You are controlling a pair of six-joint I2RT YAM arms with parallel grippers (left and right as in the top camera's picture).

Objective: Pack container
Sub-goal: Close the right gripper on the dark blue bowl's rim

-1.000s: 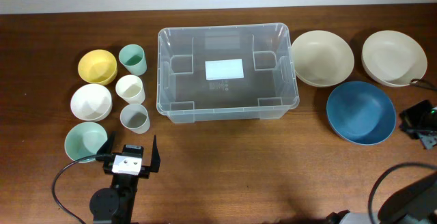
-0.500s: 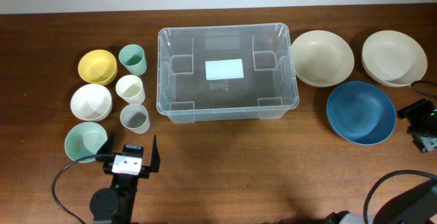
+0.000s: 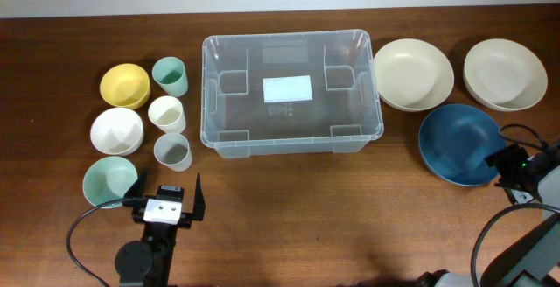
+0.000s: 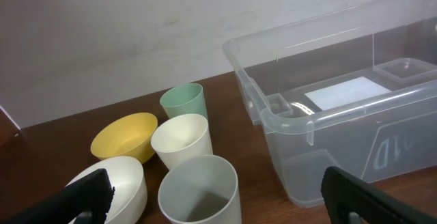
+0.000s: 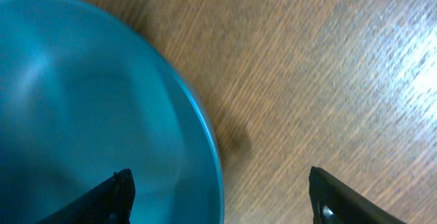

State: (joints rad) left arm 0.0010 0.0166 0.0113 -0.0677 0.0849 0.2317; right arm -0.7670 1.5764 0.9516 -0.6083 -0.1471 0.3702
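The clear container (image 3: 291, 90) stands empty at the table's middle, with a white label on its base; its near corner also shows in the left wrist view (image 4: 328, 115). My left gripper (image 3: 169, 196) hovers open near the front left, just short of a grey cup (image 4: 199, 190). My right gripper (image 3: 516, 166) is open at the right edge of the blue bowl (image 3: 461, 143). In the right wrist view the blue bowl's rim (image 5: 212, 149) runs between the spread fingers (image 5: 123, 186), touching neither. Nothing is held.
Left of the container are a yellow bowl (image 3: 124, 84), a green cup (image 3: 171, 75), a cream cup (image 3: 166, 113), a white bowl (image 3: 116, 130) and a mint bowl (image 3: 110, 182). On the right sit a beige bowl (image 3: 413, 74) and another white bowl (image 3: 505, 74).
My right gripper has come down to the blue bowl's right rim, and its jaws now stand apart. The left arm has not moved.
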